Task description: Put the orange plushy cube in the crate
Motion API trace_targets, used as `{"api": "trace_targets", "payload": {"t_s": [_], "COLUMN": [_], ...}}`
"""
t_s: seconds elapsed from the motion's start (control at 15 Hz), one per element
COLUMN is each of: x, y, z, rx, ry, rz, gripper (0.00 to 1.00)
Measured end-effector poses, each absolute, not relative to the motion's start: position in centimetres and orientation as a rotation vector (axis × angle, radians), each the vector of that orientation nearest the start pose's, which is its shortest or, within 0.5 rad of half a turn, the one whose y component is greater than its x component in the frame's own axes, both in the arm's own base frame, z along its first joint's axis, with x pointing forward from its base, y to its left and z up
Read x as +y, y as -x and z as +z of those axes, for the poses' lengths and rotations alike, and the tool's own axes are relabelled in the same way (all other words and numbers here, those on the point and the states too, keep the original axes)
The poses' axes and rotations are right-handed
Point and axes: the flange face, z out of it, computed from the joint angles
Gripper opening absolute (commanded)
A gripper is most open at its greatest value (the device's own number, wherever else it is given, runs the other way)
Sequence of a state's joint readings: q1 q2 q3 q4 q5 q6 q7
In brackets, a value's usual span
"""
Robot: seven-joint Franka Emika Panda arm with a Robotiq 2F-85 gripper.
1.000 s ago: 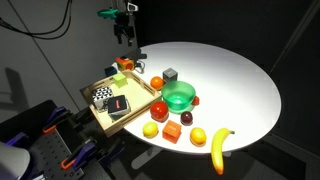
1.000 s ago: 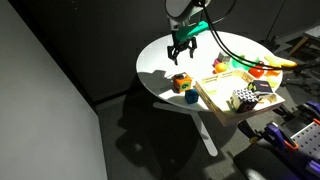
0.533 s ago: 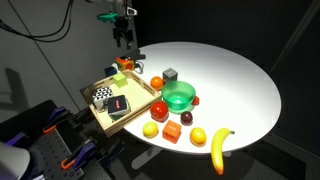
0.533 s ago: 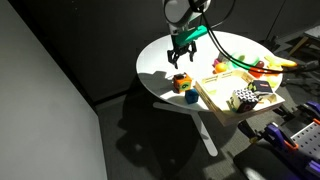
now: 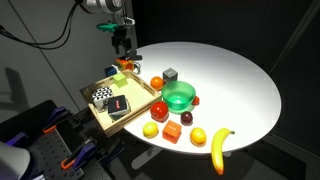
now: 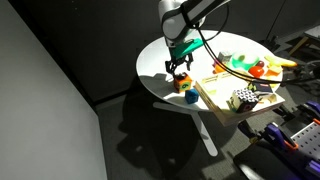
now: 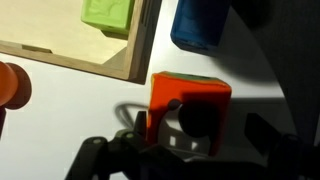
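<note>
The orange plushy cube (image 7: 190,105) sits on the white table just outside the crate's wall (image 7: 100,62). It also shows in both exterior views (image 5: 125,64) (image 6: 181,81). The crate (image 5: 104,118) (image 6: 212,101) is a shallow light-wood tray at the table's edge. My gripper (image 7: 185,150) (image 5: 122,47) (image 6: 178,67) is open and hangs right above the cube, with a dark finger on each side of it. It holds nothing.
A blue object (image 7: 200,25) (image 6: 190,97) lies beside the cube. A green block (image 7: 108,15), a checkered object (image 5: 100,97) and a dark box (image 5: 118,104) lie in the crate. A green bowl (image 5: 180,97), an orange fruit (image 5: 156,82), a dark cube (image 5: 171,74) and a banana (image 5: 219,148) lie further along the table.
My gripper has come down and moved a little sideways, and is now close above the orange plushy cube. It stays open. The objects have not moved.
</note>
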State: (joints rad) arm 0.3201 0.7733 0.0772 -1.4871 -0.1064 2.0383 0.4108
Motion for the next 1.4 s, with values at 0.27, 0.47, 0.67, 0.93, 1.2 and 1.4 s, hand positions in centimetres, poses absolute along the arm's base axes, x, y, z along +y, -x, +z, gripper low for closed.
{"api": "trace_targets", "payload": {"t_s": [0.27, 0.47, 0.67, 0.93, 1.2, 1.4], "x": [25.8, 25.6, 25.3, 25.0, 24.8, 24.8], "y": [-64.1, -64.2, -64.2, -63.8, -63.3, -63.0], "z": [18.7, 18.4, 18.1, 16.9, 15.2, 14.6], "rx": [-0.058, -0.058, -0.056, -0.059, -0.068, -0.091], "ry": [3.245, 3.253, 3.260, 3.263, 3.265, 3.264], "rz": [0.295, 0.284, 0.275, 0.291, 0.321, 0.339], "gripper": [1.00, 1.00, 1.00, 1.00, 0.74, 0.56]}}
